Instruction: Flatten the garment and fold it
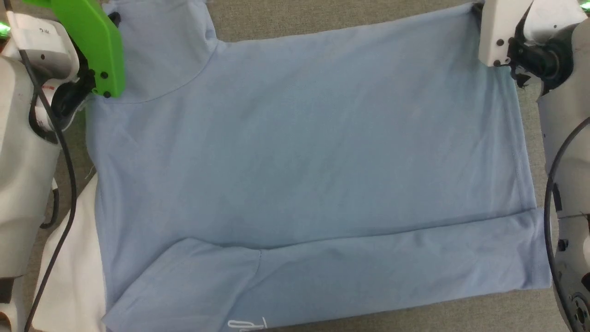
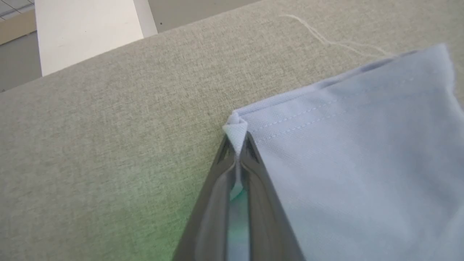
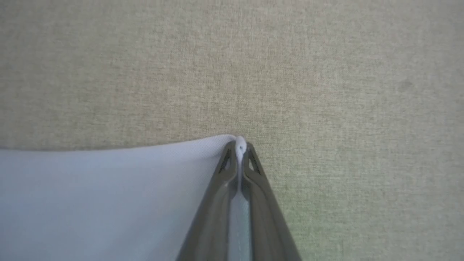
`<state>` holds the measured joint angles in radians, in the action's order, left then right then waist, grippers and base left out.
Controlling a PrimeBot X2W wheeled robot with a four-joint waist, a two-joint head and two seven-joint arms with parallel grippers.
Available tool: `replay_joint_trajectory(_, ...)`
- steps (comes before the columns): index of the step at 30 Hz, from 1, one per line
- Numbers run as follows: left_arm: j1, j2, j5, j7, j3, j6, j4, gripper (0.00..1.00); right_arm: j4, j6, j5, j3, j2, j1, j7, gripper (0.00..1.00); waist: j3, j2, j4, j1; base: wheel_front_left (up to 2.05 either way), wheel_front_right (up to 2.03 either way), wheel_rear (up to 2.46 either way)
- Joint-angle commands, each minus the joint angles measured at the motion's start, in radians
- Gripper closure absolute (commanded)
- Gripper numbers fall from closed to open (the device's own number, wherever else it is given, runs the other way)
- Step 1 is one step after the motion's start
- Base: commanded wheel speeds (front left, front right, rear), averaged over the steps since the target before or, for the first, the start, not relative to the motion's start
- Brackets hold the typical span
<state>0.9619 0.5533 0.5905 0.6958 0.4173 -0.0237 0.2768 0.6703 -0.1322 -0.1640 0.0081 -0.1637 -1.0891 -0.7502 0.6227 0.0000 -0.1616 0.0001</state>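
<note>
Light blue soft knit T-shirt (image 1: 299, 161) spread on the grey-beige woven surface (image 3: 326, 72), pinched at its two far corners.
The left gripper (image 2: 237, 143) is clamped on its stitched-hem corner, and the right gripper (image 3: 240, 148) on its other far corner. In the head view the wrists partly hide both sets of fingertips. Its small white logo (image 1: 246, 324) is cut off at its near edge, and a white panel (image 1: 73, 267) shows at its near-left side.

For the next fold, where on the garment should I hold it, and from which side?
The far corners, approached from the outer sides, low along the table. The garment is spread out, so only its edges offer a pinchable lip. The left end effector is shut on the stitched hem corner, the right end effector on the far corner; both look right for folding nearward.
</note>
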Motion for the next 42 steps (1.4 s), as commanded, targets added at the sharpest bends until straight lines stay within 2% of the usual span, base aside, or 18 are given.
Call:
replay_joint_trajectory(1, -0.02, 0.005, -0.008, -0.028, 0.005, 0.008, 0.012, 1.0, 0.011, 0.002, 0.009, 0.01, 0.002, 0.028, 0.013, 1.0, -0.017, 0.0, 0.003, -0.0001, 0.0, 0.0, 0.0)
replay_joint_trajectory(4, -0.046, 0.01, -0.03, -0.17, -0.007, 0.032, -0.009, 1.0, -0.027, 0.002, -0.013, 0.056, -0.014, 0.068, 0.094, 1.0, -0.05, 0.0, 0.009, -0.0001, 0.0, 0.0, 0.0)
replay_joint_trajectory(9, -0.152, 0.01, -0.058, -0.437, -0.022, 0.066, -0.045, 1.0, -0.118, 0.002, -0.084, 0.129, -0.082, 0.177, 0.298, 1.0, -0.142, 0.0, 0.032, -0.0001, 0.0, 0.0, 0.0)
replay_joint_trajectory(15, -0.356, -0.008, -0.002, -0.605, -0.056, 0.062, -0.118, 1.0, -0.227, 0.002, -0.179, 0.18, -0.167, 0.351, 0.499, 1.0, -0.269, 0.0, 0.062, -0.0001, 0.0, 0.0, 0.0)
replay_joint_trajectory(19, -0.513, 0.01, 0.033, -0.627, -0.069, 0.044, -0.183, 1.0, -0.29, 0.002, -0.215, 0.198, -0.208, 0.476, 0.562, 1.0, -0.339, 0.0, 0.082, -0.0001, 0.0, 0.0, 0.0)
replay_joint_trajectory(25, -0.736, 0.023, 0.09, -0.634, -0.077, 0.012, -0.289, 1.0, -0.378, 0.002, -0.24, 0.174, -0.238, 0.651, 0.583, 1.0, -0.408, 0.0, 0.111, -0.0001, 0.0, 0.0, 0.0)
replay_joint_trajectory(35, -0.994, -0.01, 0.168, -0.646, -0.056, -0.029, -0.352, 1.0, -0.426, 0.002, -0.224, 0.092, -0.267, 0.893, 0.505, 1.0, -0.458, 0.0, 0.154, -0.0001, 0.0, 0.0, 0.0)
replay_joint_trajectory(42, -1.05, -0.037, 0.177, -0.635, -0.003, -0.018, -0.306, 1.0, -0.422, 0.002, -0.211, 0.072, -0.25, 1.0, 0.439, 1.0, -0.456, 0.0, 0.174, -0.0001, 0.0, 0.0, 0.0)
